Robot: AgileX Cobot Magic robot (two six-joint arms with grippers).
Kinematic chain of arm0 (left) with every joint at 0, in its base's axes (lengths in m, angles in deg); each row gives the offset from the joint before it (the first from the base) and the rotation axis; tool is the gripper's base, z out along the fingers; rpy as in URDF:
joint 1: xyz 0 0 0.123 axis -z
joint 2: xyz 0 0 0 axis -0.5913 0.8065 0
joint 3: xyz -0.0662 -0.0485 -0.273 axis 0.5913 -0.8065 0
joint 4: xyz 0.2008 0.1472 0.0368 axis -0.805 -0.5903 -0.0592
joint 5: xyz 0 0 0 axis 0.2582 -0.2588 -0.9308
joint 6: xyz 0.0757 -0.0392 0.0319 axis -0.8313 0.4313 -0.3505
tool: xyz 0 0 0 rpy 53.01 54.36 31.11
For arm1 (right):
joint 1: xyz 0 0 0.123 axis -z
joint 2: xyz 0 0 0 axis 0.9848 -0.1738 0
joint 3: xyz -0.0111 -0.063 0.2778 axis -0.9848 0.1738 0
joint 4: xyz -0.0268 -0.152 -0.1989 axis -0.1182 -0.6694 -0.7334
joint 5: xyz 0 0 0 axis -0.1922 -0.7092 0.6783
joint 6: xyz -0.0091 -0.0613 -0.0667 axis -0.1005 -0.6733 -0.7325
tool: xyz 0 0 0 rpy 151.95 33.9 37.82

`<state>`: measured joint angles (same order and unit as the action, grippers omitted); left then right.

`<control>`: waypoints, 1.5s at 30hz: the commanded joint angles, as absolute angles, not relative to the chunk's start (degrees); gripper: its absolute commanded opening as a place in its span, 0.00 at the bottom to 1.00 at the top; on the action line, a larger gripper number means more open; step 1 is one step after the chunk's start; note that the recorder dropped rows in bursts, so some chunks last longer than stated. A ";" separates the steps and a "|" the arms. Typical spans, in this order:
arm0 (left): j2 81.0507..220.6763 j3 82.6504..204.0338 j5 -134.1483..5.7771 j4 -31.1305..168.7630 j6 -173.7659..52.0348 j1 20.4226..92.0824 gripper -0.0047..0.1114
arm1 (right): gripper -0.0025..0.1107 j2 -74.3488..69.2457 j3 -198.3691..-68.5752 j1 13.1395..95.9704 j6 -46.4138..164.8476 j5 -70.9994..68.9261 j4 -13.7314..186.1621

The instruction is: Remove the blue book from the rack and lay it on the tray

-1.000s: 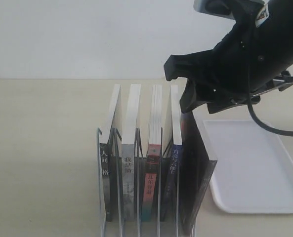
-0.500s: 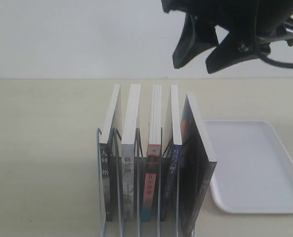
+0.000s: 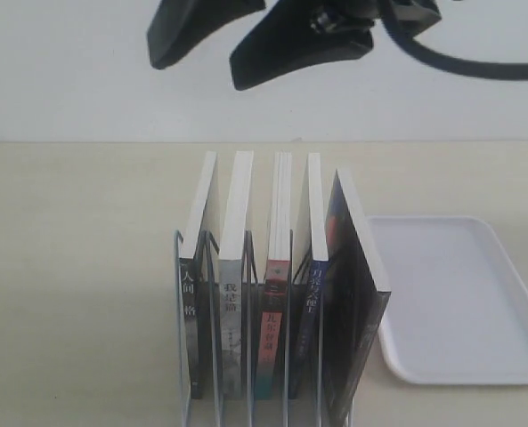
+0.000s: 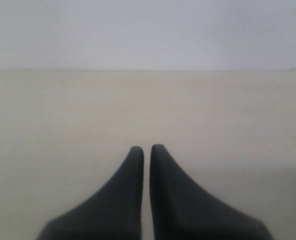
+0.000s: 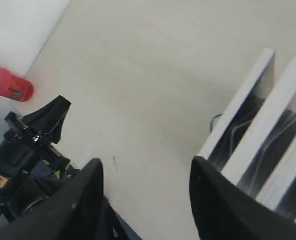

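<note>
The right gripper (image 3: 197, 71) hangs high above the rack (image 3: 179, 356), over its left-hand end, with its two black fingers spread wide apart and nothing between them. The right wrist view shows the same wide gap (image 5: 145, 165), with bare table (image 5: 152, 75) beneath it and a small red object (image 5: 8, 85) at the table's far edge.

The blue book (image 3: 309, 302) stands upright in the rack, fourth from the left in the exterior view, its dark spine with white characters facing the camera. It sits between the red-spined book (image 3: 272, 325) and the larger black-and-dark-red book (image 3: 353, 294), which stands just beside it at the rack's right end. Further left are a grey-spined book (image 3: 231, 311) and a black-spined book (image 3: 189, 311).

The tray (image 3: 459, 302) lies flat on the table to the right of the rack, just beside the large dark book.

The left gripper (image 4: 147, 150) is out of the exterior view. Its own camera shows the fingertips drawn together – only a thin slit between them – gripping nothing, above plain tabletop.
</note>
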<state>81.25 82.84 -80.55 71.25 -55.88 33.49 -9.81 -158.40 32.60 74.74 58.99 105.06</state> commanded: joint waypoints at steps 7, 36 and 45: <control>81.05 82.65 -80.03 71.18 -55.76 33.48 0.08 | 0.46 -21.74 -165.93 31.41 78.16 61.97 101.55; 81.05 82.65 -80.03 71.18 -55.76 33.48 0.08 | 0.46 -32.83 -165.85 31.41 90.91 67.14 85.85; 81.05 82.65 -80.03 71.18 -55.76 33.48 0.08 | 0.46 -33.29 -165.85 31.41 91.61 68.93 83.25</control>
<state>81.25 82.84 -80.45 71.25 -55.88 33.49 -32.97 -165.58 31.41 90.99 67.87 84.97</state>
